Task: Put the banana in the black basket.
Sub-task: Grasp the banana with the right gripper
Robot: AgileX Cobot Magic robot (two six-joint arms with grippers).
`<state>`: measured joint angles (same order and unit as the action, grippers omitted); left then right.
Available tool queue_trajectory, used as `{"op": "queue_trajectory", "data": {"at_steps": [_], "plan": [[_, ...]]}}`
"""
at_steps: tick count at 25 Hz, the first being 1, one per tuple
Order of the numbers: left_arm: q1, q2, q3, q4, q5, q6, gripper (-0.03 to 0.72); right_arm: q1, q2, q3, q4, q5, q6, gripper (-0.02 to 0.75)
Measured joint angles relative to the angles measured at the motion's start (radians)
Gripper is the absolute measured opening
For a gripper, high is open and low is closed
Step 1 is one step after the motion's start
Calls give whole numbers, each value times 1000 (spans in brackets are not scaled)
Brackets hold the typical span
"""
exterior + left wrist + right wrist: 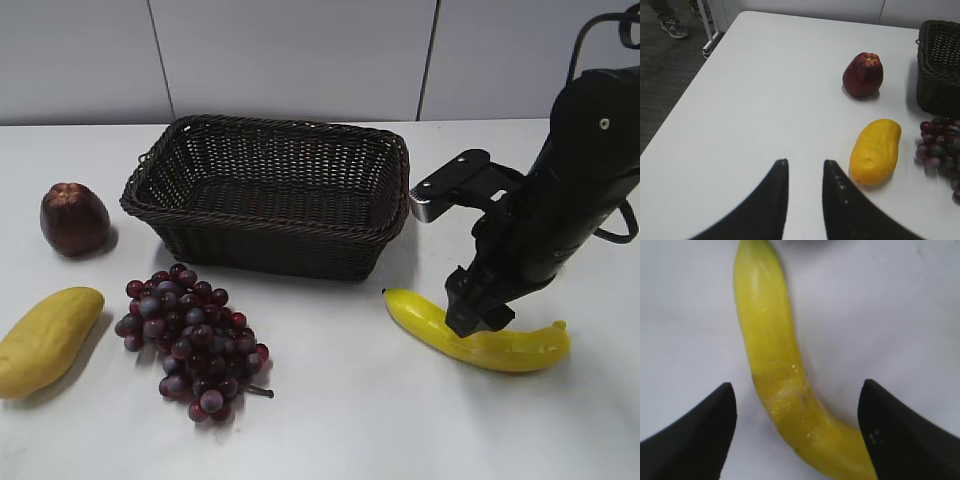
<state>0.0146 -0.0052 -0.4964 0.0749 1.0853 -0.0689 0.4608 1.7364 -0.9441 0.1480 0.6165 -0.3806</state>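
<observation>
The banana (520, 350) is long, curved and bright yellow, and lies on the white table to the right of the black basket (200, 235). The basket is large, dark woven wicker and looks empty inside. My right gripper (478, 322) is open and low over the banana's middle. In the right wrist view the banana (780, 375) lies between the two spread fingers (796, 390), with a gap on each side. My left gripper (805, 165) is open and empty over bare table at the far left; it does not show in the exterior view.
A bunch of dark red grapes (190, 340) lies in front of the basket. A dull-yellow mango-like fruit (45, 340) lies at front left and also shows in the left wrist view (875, 150). A dark red apple-like fruit (73, 218) sits left of the basket. The table edge (685, 105) drops to the floor.
</observation>
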Motion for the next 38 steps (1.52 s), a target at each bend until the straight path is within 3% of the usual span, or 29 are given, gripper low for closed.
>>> {"op": "queue_trajectory", "data": {"at_steps": [10,21,32,38], "plan": [[0,0,0,0,0,0,230,1,43,1,51,-108,-93,601],[0,0,0,0,0,0,230,1,56,24,230,-160,-280,601],[0,0,0,0,0,0,230,1,62,38,174,-86,-311,601],[0,0,0,0,0,0,230,1,62,93,145,-136,-312,593]]}}
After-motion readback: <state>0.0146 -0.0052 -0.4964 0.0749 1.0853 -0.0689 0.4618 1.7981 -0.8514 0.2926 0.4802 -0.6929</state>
